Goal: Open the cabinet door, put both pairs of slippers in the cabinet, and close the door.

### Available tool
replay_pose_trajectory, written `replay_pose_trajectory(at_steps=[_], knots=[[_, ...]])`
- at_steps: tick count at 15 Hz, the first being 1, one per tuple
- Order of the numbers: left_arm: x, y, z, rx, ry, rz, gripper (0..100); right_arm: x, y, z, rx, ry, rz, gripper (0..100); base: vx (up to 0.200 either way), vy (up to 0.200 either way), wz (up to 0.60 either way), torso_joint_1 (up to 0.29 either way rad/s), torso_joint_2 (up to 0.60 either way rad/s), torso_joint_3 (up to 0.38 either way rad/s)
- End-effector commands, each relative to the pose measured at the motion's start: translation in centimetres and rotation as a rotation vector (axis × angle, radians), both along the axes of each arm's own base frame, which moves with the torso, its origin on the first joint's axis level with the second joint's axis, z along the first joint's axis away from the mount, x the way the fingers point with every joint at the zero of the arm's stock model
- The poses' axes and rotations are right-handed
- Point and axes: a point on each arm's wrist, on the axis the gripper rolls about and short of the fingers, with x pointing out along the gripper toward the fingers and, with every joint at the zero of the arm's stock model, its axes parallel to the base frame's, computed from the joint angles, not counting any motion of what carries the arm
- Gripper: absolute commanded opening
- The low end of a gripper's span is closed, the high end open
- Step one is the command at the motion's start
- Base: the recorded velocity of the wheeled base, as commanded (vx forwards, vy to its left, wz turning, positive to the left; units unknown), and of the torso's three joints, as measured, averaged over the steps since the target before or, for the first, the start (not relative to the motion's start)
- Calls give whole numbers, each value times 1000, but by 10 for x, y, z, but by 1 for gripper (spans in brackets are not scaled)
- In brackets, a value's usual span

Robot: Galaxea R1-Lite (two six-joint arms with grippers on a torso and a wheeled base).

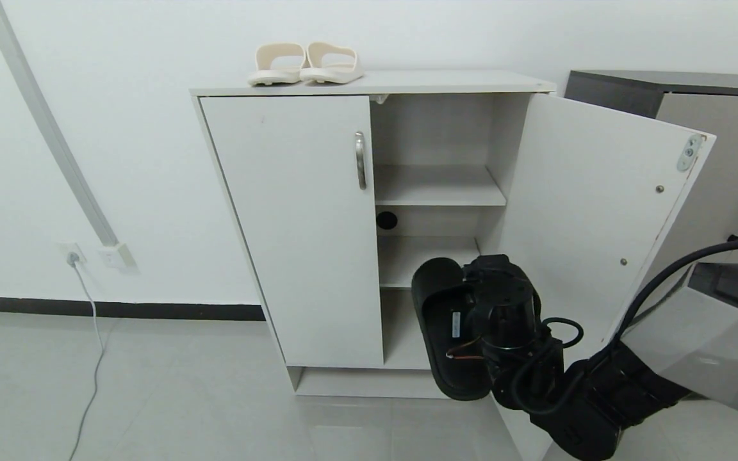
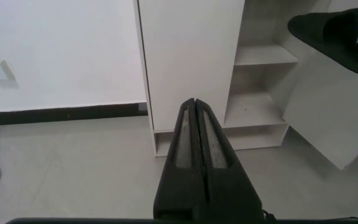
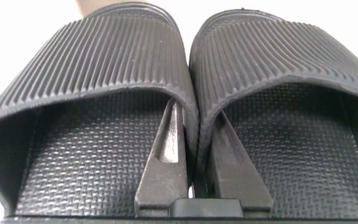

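The white cabinet [image 1: 286, 224] stands against the wall with its right door [image 1: 593, 211] swung open and its left door shut. A cream pair of slippers [image 1: 305, 64] lies on the cabinet top. My right gripper [image 3: 194, 155] is shut on the black pair of slippers [image 1: 449, 326], one finger inside each slipper, pinching their inner strap edges together [image 3: 191, 81]. It holds them in front of the open compartment, level with the lower shelves [image 1: 430, 256]. My left gripper [image 2: 194, 109] is shut and empty, hanging over the floor in front of the cabinet [image 2: 191, 56].
A grey cabinet [image 1: 715, 128] stands to the right, behind the open door. A wall socket with a cable [image 1: 74, 259] is on the left wall. Grey tiled floor [image 1: 151, 397] spreads in front. The shelves [image 2: 263, 56] inside are bare.
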Motion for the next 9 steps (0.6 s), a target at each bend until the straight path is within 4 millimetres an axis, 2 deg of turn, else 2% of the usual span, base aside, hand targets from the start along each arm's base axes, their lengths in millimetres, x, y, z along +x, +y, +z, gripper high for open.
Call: replay_pose_trajectory(at_steps=[1,9], knots=[[0,0,0,0,2,0,0,2,-2,-4,-6,8,-6,0,0,0,0,0,0,0],[0,0,0,-2,2,1,0,25,-24,-21,-28,44,-66,0,0,0,0,0,0,0]])
